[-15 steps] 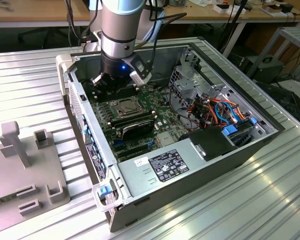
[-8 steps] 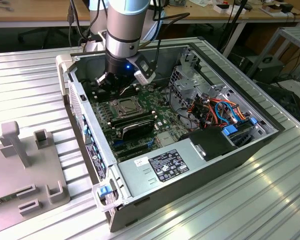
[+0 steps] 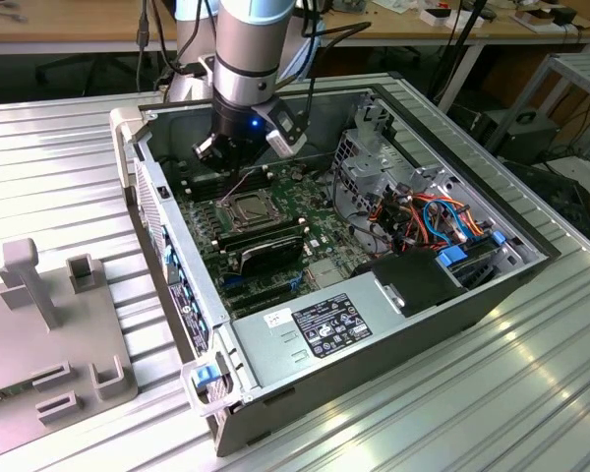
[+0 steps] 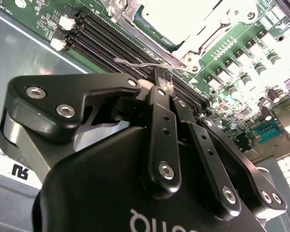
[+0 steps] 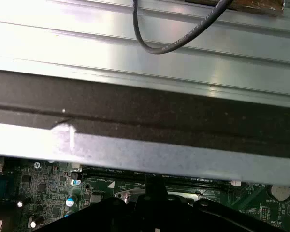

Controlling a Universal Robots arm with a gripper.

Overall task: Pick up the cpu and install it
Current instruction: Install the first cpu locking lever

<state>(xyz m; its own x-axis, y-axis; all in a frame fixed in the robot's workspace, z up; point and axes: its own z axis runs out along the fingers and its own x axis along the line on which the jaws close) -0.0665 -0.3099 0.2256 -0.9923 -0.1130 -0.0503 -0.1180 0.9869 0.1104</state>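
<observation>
On the exterior view's left, a grey fixture block (image 3: 49,334) rests on the ribbed metal table (image 3: 492,393). Next comes the open computer case (image 3: 374,324), motherboard (image 3: 265,236) facing up. The gripper (image 3: 238,157) hangs low inside it, just above the cpu socket (image 3: 248,206), where the cpu (image 3: 249,206) sits in its frame. In the second wrist view the fingers (image 4: 160,96) look clenched together beside the socket's wire lever (image 4: 135,62). Orange and blue cables (image 3: 438,221) crowd the case's right end
</observation>
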